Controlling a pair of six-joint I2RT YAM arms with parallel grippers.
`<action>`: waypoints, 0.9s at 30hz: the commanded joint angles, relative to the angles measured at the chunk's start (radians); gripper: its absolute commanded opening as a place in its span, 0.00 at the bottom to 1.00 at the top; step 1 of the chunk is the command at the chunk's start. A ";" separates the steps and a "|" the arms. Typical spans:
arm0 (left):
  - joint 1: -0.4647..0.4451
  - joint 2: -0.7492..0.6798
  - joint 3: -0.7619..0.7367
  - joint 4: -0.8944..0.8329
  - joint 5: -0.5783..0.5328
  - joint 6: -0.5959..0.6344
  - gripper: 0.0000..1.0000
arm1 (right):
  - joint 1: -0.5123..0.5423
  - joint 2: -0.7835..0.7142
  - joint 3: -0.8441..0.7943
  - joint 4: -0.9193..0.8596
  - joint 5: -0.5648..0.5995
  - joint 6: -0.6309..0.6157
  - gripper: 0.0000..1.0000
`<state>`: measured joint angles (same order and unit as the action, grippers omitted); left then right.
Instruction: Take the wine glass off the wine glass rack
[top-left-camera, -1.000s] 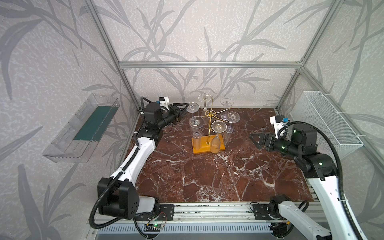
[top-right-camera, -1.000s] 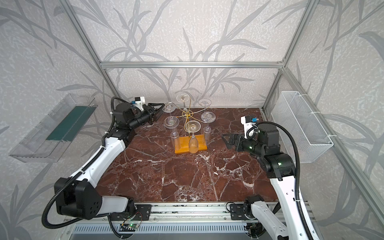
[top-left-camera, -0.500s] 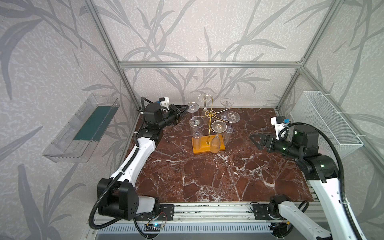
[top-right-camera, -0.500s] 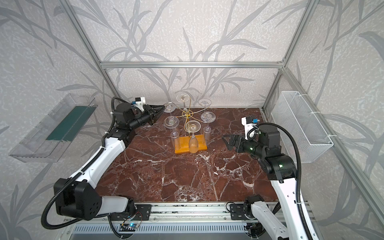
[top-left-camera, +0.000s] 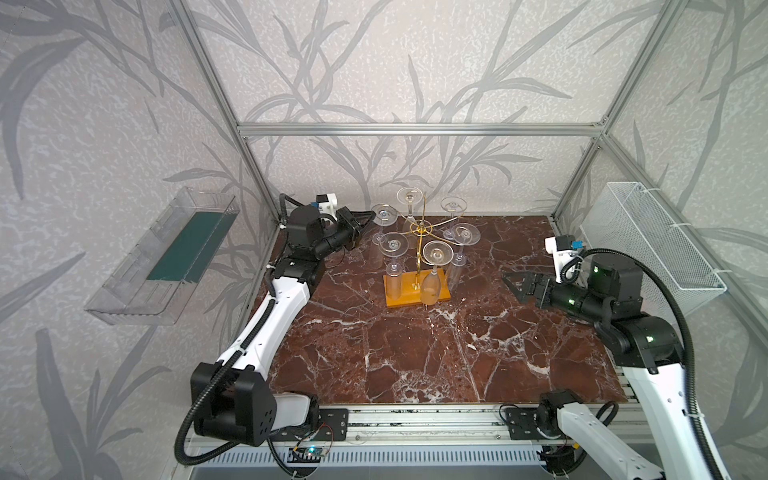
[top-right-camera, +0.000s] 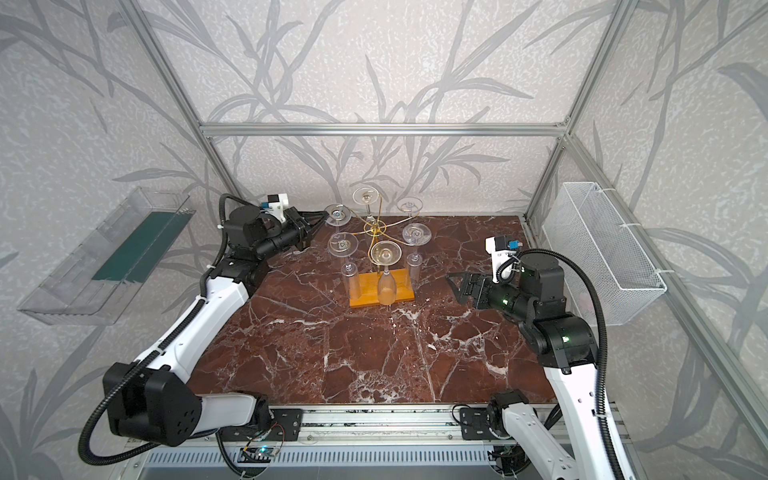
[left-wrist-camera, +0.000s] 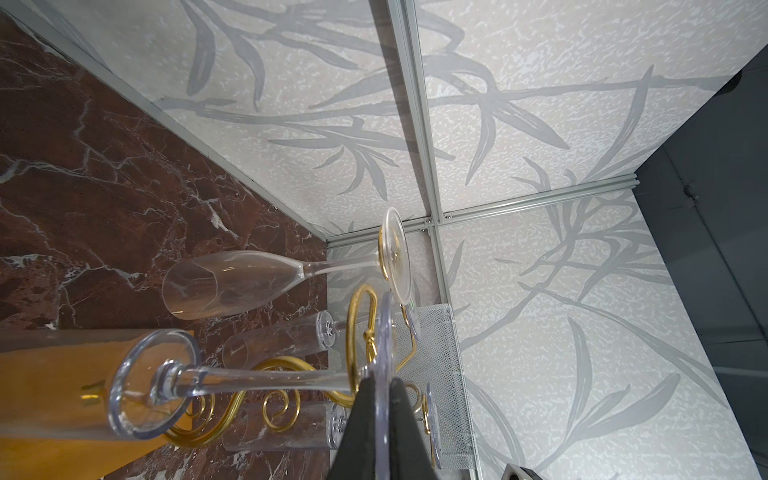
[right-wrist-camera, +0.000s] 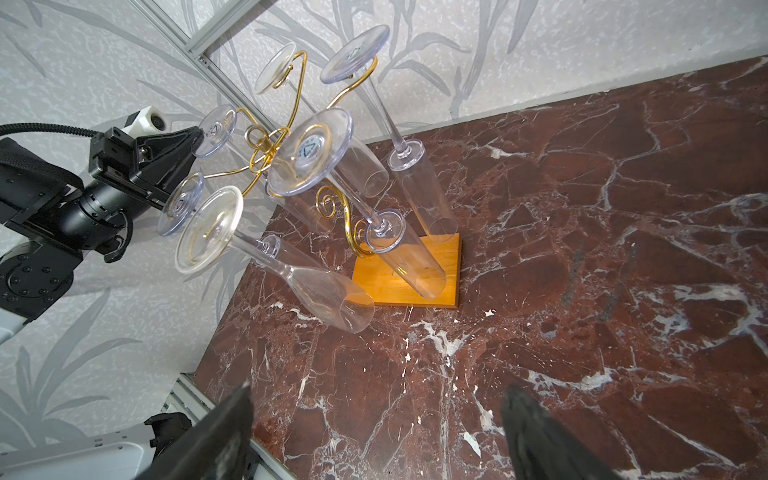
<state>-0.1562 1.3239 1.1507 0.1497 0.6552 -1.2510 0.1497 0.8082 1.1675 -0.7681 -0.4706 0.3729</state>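
Note:
The wine glass rack, gold wire on an orange wooden base, stands at the back middle of the marble table, also visible in the right wrist view. Several clear glasses hang on it upside down. My left gripper is shut on the round foot of the far-left wine glass; its foot still sits in a gold curl. My right gripper hangs open to the right of the rack, holding nothing.
The other glasses hang close around the held one. A white wire basket is fixed to the right wall and a clear plastic tray to the left wall. Aluminium frame posts stand at the back corners.
The left gripper's fingers have closed onto the foot of the far-left glass. The right arm has barely moved.

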 joint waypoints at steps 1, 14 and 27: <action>-0.004 -0.041 -0.008 -0.005 -0.016 -0.016 0.02 | 0.004 -0.021 -0.014 -0.003 0.005 0.015 0.90; -0.016 -0.076 -0.026 0.119 -0.053 -0.131 0.00 | 0.003 -0.050 -0.010 0.029 -0.003 0.038 0.89; -0.016 -0.069 0.041 0.065 -0.091 -0.083 0.00 | 0.003 -0.052 -0.004 0.036 -0.010 0.050 0.89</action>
<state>-0.1692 1.2747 1.1328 0.1967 0.5739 -1.3464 0.1497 0.7639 1.1591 -0.7521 -0.4717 0.4191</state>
